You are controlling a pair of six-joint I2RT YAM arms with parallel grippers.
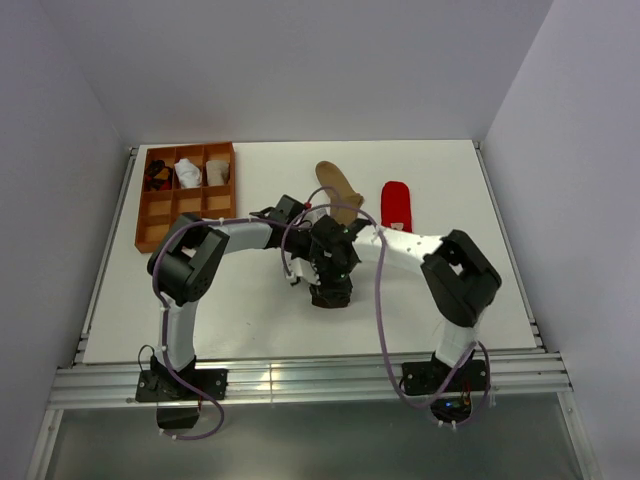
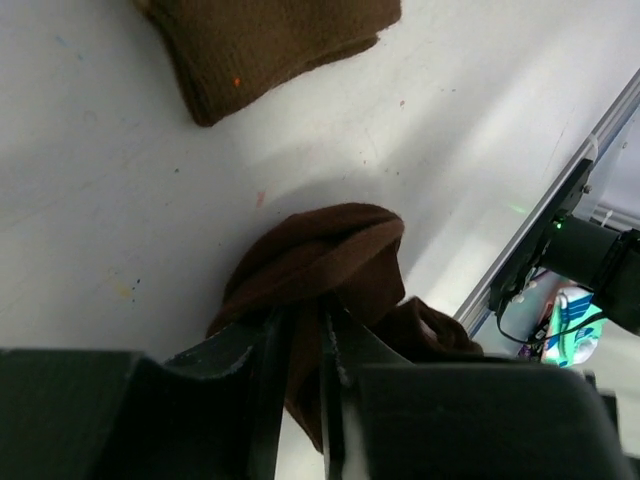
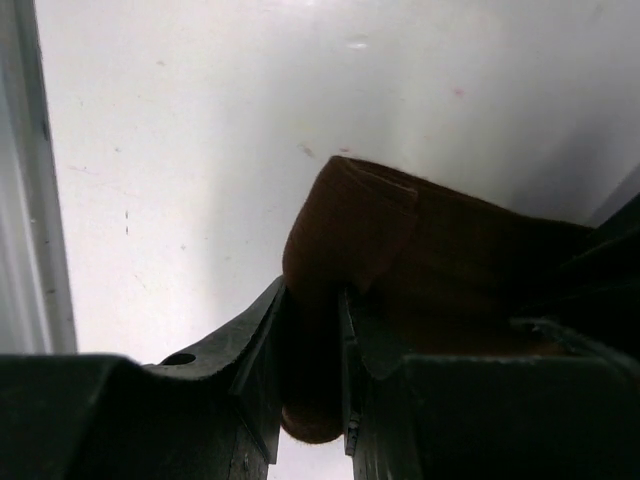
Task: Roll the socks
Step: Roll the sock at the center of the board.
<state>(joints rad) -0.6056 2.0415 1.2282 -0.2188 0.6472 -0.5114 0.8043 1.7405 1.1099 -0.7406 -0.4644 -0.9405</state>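
Where both fingers (image 2: 235, 352) pinch the sock (image 2: 330, 250), open table (image 1: 250, 320) lies leftward.

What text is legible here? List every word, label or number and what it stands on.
None can be read. No lettering shows on the dark sock, tan sock, red sock, tray or table.
A coloured patch past the table's edge is too blurred to read.

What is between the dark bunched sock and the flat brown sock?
Just bare table, from dark bunched sock to flat brown sock, in the left wrist view.
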